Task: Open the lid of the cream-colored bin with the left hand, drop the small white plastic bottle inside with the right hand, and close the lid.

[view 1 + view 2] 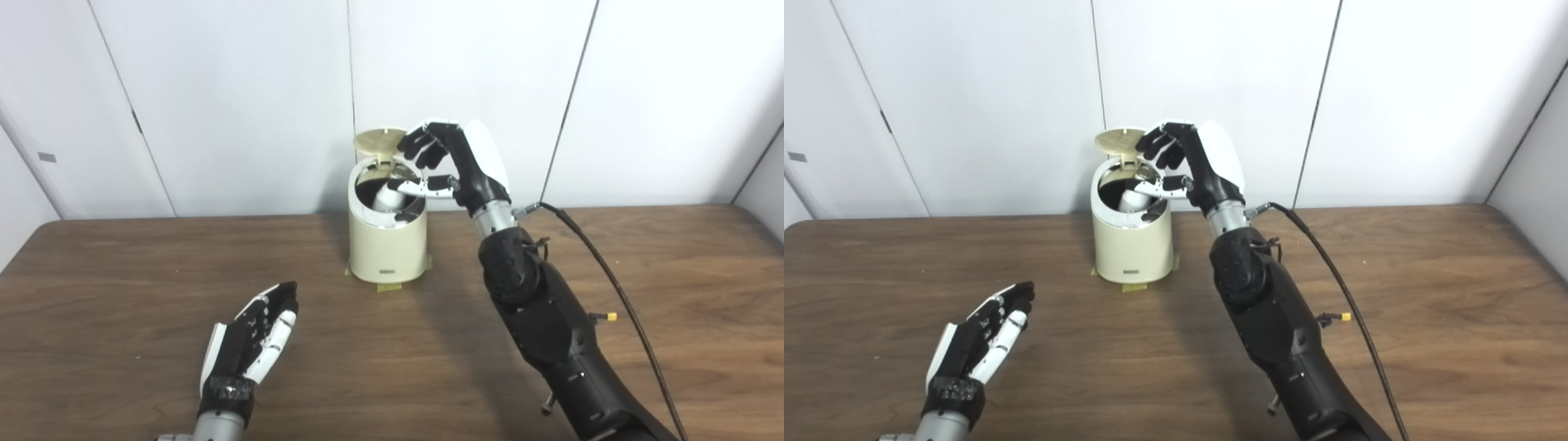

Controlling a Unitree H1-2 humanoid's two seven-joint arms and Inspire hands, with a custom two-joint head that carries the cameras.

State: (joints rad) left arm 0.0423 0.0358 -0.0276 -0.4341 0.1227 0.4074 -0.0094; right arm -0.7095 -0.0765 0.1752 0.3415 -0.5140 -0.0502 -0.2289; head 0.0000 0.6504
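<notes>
From the left eye view, the right hand hangs over the open mouth of the cream bin, fingers curled above and thumb stretched out toward the small white bottle. The bottle sits inside the opening, tilted, its long axis leaning from near-left up to far-right, just below and left of that hand. Whether the thumb is touching it or has let go, I cannot tell. The lid stands raised at the far rim. The left hand hangs well apart above the table, near and to the left, fingers spread, holding nothing.

The right eye view shows more of the dark interior around the bottle, and the lid's hinge stem. The right hand is far nearer the lid than the left, which would have to reach across to close it.
</notes>
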